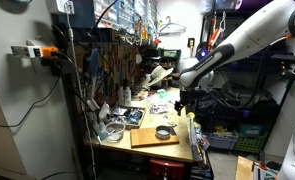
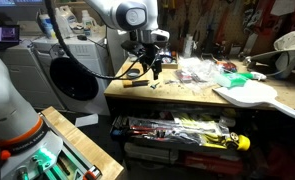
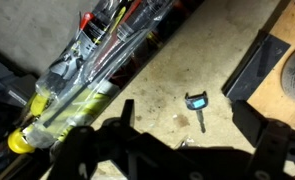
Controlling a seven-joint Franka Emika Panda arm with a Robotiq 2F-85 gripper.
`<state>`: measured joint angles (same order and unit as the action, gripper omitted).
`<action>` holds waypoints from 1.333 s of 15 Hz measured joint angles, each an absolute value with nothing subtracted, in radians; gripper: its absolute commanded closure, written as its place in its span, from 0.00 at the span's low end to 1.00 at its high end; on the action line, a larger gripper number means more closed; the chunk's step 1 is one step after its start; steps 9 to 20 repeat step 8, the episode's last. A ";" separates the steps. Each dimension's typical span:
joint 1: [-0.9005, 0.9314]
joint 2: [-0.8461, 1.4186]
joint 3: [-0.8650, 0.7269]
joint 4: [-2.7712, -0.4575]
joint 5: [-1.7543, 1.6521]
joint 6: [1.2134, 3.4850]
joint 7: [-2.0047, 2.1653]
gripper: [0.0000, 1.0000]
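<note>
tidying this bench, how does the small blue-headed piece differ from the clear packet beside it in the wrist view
The blue-headed piece is tiny; the clear packet is long and far bigger. The blue-headed piece lies bare, while the clear packet holds yellow and red items under wrap. Both lie on the wooden bench top.

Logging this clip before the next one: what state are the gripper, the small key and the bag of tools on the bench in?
gripper: open, empty, hovering above the bench.
small key: lying flat on the bench, untouched, just ahead of the fingers.
bag of tools: lying on its side in the open drawer below the bench top, filled; whether it is sealed cannot be told.
</note>
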<state>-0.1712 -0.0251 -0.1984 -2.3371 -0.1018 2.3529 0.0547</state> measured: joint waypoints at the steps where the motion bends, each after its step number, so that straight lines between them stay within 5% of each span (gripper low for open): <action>1: -0.183 -0.054 -0.206 -2.361 -0.102 2.353 0.068 0.01; 8: -0.254 -0.277 -0.210 -2.550 -0.162 2.454 0.267 0.00; 20: -0.254 -0.277 -0.210 -2.550 -0.162 2.454 0.267 0.00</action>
